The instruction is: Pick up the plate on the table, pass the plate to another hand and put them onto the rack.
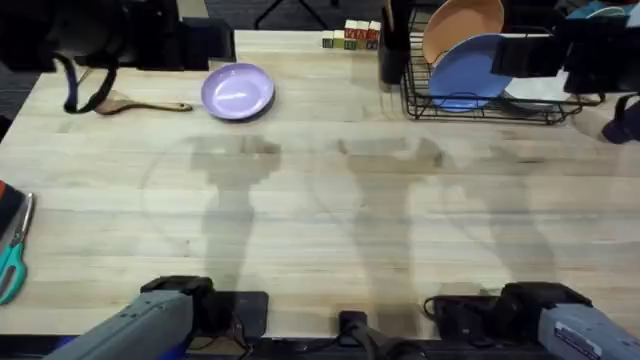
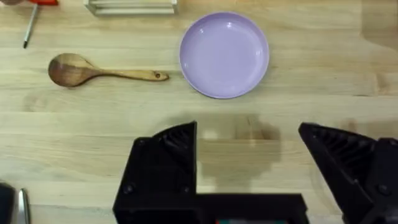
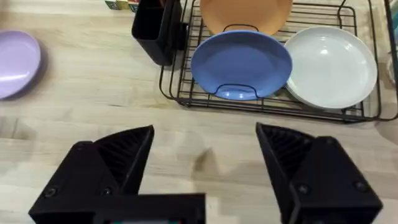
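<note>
Nearest to the camera, at the lower edge of the overhead view, sit the two arm bases, one at each corner. The left gripper (image 2: pixel 249 165) has its black fingers spread wide with nothing between them, above bare wood. The right gripper (image 3: pixel 205 158) is also wide apart and holds nothing.

The table (image 1: pixel 330 220) is a light wooden top with pale grain, and soft shadows of the arms fall across its middle. At the left edge lies one pair of scissors (image 1: pixel 12 262) with teal handles.

Farther away, on the left half of the far side, lies the plate (image 1: pixel 237 91). It is round, light purple and glossy, with a raised rim, and it rests flat on the wood with its hollow side up. There is one such plate. Just beside it, to the left and not touching, lies one wooden spoon (image 1: pixel 140 104).

On the far right stands the rack (image 1: pixel 480 105), black wire, one piece. It holds three plates: one blue plate (image 3: pixel 241 64) leaning in front, one orange plate (image 3: pixel 247 14) behind it, and one white plate (image 3: pixel 329 65) next to the blue one. A black cutlery holder (image 3: pixel 157 28) hangs at its left end.

At the far edge stand some small coloured blocks (image 1: pixel 352 36); I cannot count them.
</note>
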{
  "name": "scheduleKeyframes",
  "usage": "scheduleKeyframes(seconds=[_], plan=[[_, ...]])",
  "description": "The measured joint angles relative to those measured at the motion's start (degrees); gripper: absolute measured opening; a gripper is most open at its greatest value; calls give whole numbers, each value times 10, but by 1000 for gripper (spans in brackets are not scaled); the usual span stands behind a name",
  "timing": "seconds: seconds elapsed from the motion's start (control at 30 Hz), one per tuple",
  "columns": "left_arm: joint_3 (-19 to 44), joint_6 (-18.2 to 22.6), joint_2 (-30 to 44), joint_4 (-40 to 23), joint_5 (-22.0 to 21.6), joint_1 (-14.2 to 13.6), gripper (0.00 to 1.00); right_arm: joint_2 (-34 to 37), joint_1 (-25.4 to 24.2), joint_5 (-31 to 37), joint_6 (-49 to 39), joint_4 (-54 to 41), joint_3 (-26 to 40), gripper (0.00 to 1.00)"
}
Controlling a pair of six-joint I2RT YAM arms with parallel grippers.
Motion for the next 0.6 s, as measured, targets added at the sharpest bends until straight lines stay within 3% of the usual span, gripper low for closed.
scheduleKeyframes(seconds=[0.2,0.43,0.6], plan=[[0,0,24,0,-9,2,993,0,0,-6,0,6,0,996],[0,-20,92,43,13,77,992,0,0,-6,0,6,0,995],[0,-26,136,103,41,103,993,0,0,-6,0,6,0,995]])
